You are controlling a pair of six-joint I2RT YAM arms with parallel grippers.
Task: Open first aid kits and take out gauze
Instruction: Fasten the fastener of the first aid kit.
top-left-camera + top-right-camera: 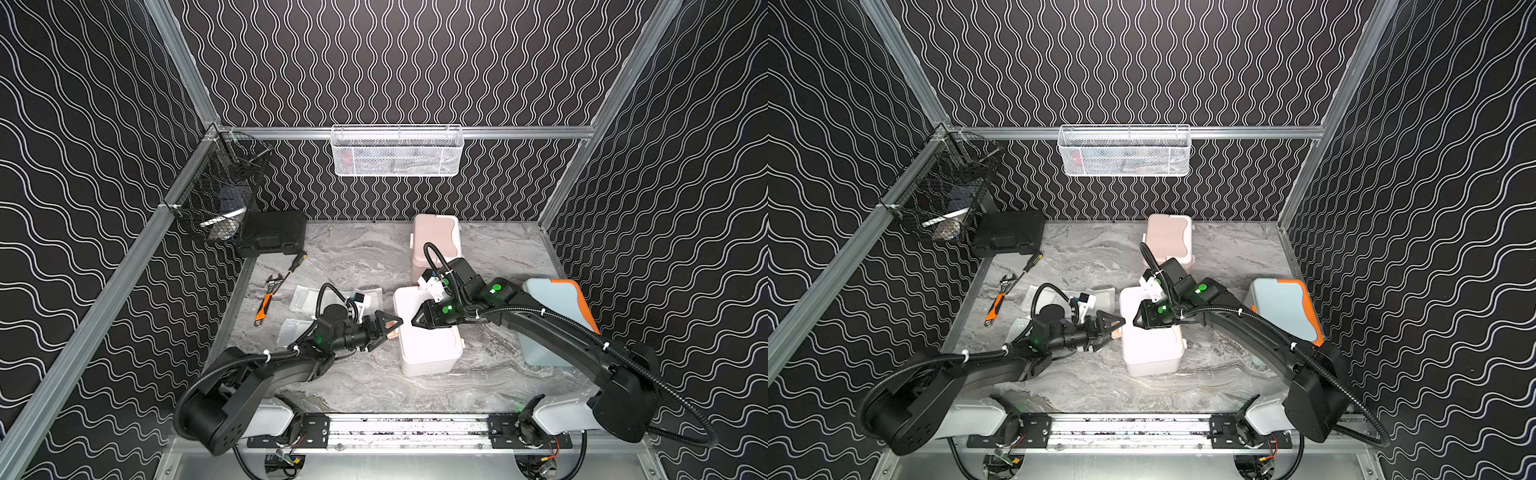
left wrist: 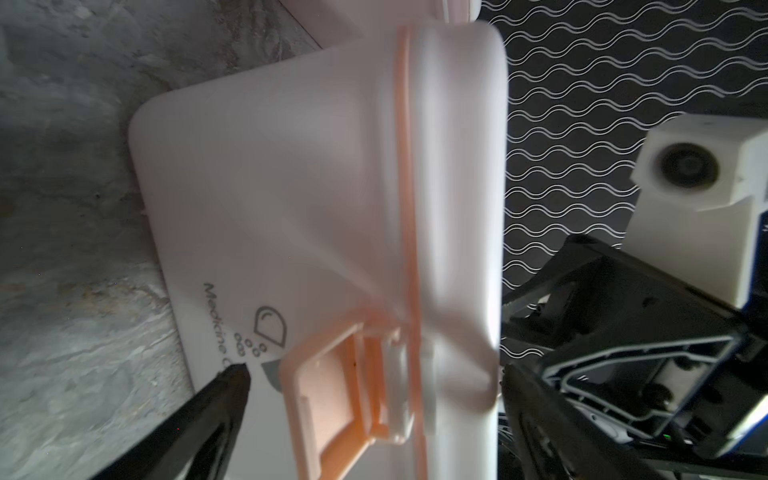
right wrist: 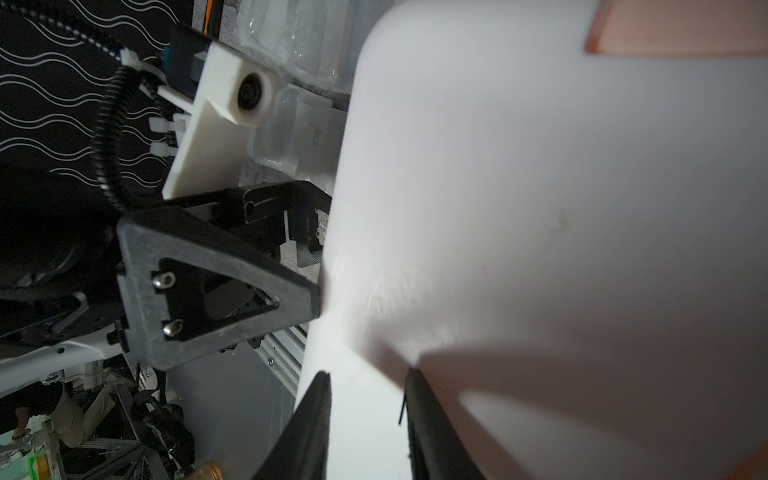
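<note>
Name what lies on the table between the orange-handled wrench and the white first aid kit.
Flat gauze packets lie there, partly covered by the left arm; both top views show them.

My top views look down over the whole grey marbled bench (image 1: 361, 386); both wrist cameras closely face the white peach-trimmed plastic box (image 2: 291, 187).

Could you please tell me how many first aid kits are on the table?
3. The white kit sits at the centre, the pink kit behind it at the back, the blue kit on the right. None seems hidden.
</note>
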